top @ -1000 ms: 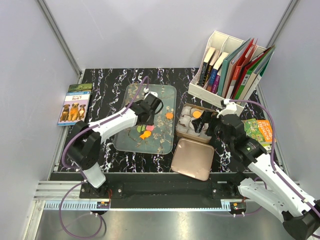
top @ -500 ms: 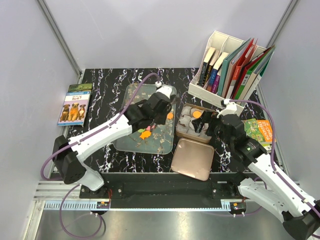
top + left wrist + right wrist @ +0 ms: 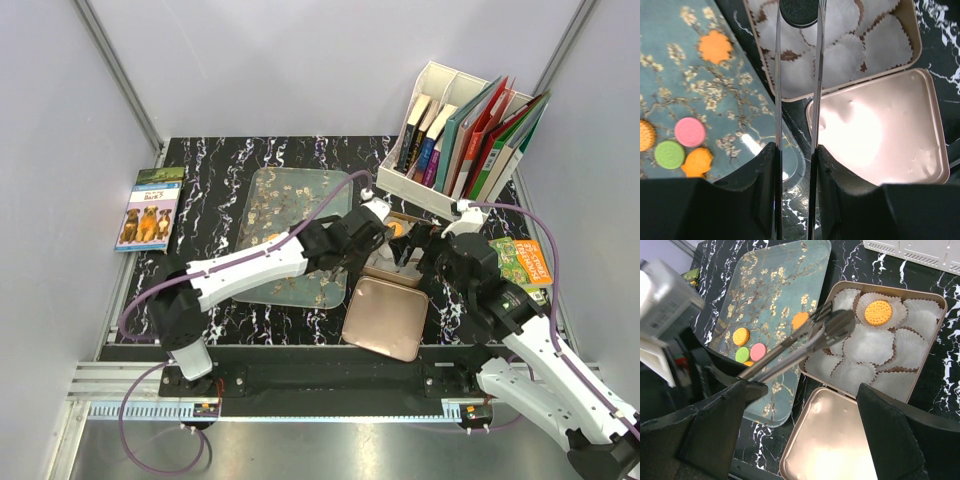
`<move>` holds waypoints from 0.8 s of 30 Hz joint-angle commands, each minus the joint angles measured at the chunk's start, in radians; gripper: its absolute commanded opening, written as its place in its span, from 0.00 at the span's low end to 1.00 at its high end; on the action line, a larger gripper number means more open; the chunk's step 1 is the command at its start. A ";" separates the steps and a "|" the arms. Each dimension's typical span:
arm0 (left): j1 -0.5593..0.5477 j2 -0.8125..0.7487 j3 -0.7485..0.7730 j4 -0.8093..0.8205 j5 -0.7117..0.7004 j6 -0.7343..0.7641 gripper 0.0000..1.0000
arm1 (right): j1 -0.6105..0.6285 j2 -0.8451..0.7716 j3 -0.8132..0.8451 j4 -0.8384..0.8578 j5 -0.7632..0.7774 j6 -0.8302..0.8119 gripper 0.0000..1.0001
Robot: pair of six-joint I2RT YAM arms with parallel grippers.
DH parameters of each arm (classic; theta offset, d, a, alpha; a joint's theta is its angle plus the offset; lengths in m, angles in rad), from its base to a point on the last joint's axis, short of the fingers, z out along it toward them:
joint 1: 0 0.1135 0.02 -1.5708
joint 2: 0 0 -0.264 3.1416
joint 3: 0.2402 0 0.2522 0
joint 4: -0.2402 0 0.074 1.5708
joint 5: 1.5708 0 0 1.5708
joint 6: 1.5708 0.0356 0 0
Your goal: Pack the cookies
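Note:
My left gripper (image 3: pixel 796 150) is shut on metal tongs (image 3: pixel 777 90), which pinch the black cookie (image 3: pixel 799 12) above the white paper cups of the gold tin (image 3: pixel 912 30). In the top view this gripper (image 3: pixel 360 240) is at the tin's left edge (image 3: pixel 362 272). One orange cookie (image 3: pixel 877 312) lies in a cup. On the floral tray (image 3: pixel 775 290) lie orange (image 3: pixel 800 319), yellow-orange (image 3: pixel 741 336), green (image 3: pixel 742 354) and pink (image 3: pixel 758 351) cookies. My right gripper (image 3: pixel 805 430) is open and empty at the tin's right edge, also seen in the top view (image 3: pixel 425 245).
The gold lid (image 3: pixel 385 318) lies in front of the tin. A white rack of books (image 3: pixel 465 135) stands at the back right. A green booklet (image 3: pixel 520 260) lies at the right, and a dog booklet (image 3: pixel 150 208) at the left edge.
My left arm has swung right from the tray to the tin, carrying the black cookie in the tongs. My right arm has barely moved.

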 commanded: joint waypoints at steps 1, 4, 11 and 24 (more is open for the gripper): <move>-0.019 0.023 0.070 0.025 0.034 0.008 0.18 | 0.004 -0.010 0.034 -0.001 0.031 -0.020 1.00; -0.026 0.039 0.067 0.025 0.043 0.002 0.18 | 0.004 -0.010 0.031 -0.003 0.033 -0.020 1.00; -0.038 0.065 0.076 0.027 0.046 -0.001 0.18 | 0.003 -0.010 0.025 -0.001 0.033 -0.018 1.00; -0.038 0.086 0.105 0.033 0.043 0.008 0.35 | 0.003 -0.023 0.023 -0.008 0.038 -0.020 1.00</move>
